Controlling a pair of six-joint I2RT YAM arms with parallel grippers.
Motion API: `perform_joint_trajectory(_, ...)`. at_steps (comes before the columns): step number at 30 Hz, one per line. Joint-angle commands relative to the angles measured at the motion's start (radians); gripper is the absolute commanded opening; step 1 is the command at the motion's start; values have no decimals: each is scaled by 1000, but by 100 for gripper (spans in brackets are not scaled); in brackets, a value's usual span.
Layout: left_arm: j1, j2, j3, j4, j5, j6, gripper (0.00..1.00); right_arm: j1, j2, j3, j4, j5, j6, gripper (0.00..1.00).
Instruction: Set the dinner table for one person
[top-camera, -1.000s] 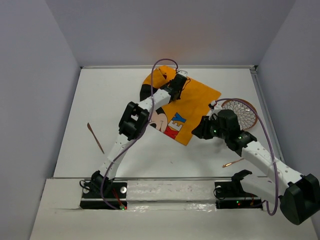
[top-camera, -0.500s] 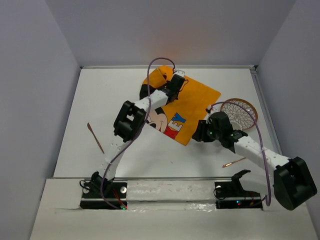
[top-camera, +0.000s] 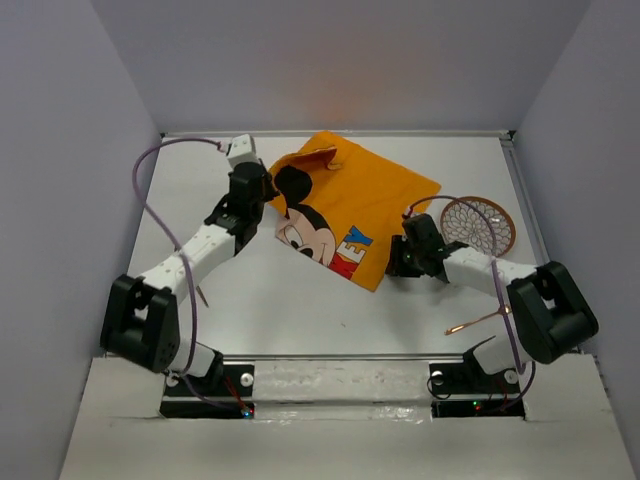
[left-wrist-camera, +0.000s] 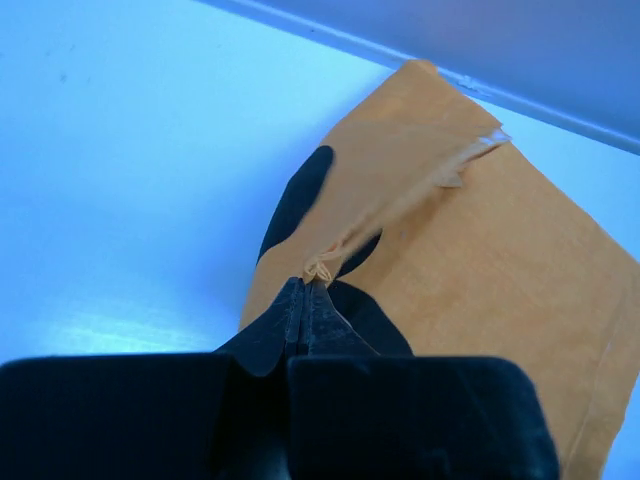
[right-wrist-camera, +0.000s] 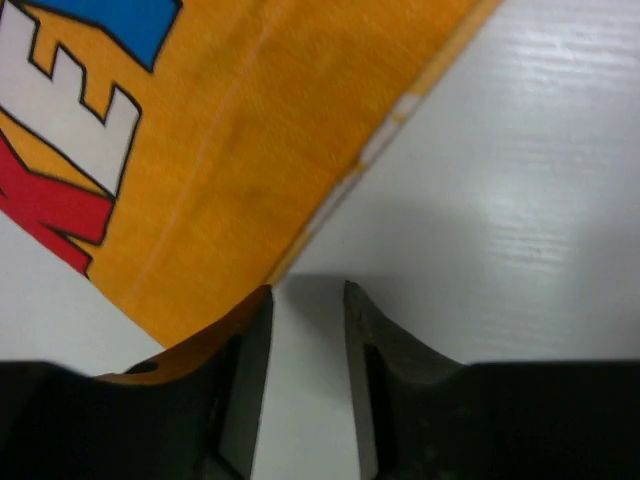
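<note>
L fingers (left-wrist-camera: 280, 325) pinch orange mat (left-wrist-camera: 480, 250) edge (by black patch), corner folded.

**What the views leave unclear**

From above, the left arm (top-camera: 195, 255) covers most of a thin stick (top-camera: 204, 296), and a slim coppery utensil (top-camera: 478, 322) is too small to identify. The right wrist view cuts the cloth mat (right-wrist-camera: 250, 130) and its lettering at the top and left edges. In the left wrist view, its folded flap is blurred.

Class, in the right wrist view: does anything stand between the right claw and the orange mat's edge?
Nothing visible does. The open right claw sits at the edge of the orange mat, with only bare dinner table between them.
</note>
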Motion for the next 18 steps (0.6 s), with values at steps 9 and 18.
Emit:
perform_joint_trajectory(9,107,-522,-429,28,-55,-195,0,-52,354,415,-13,154,-93,0)
perform_joint_trajectory(18,112,-775,-623,24,-40,-321,0,-75,183,405,-143,126,-114,53)
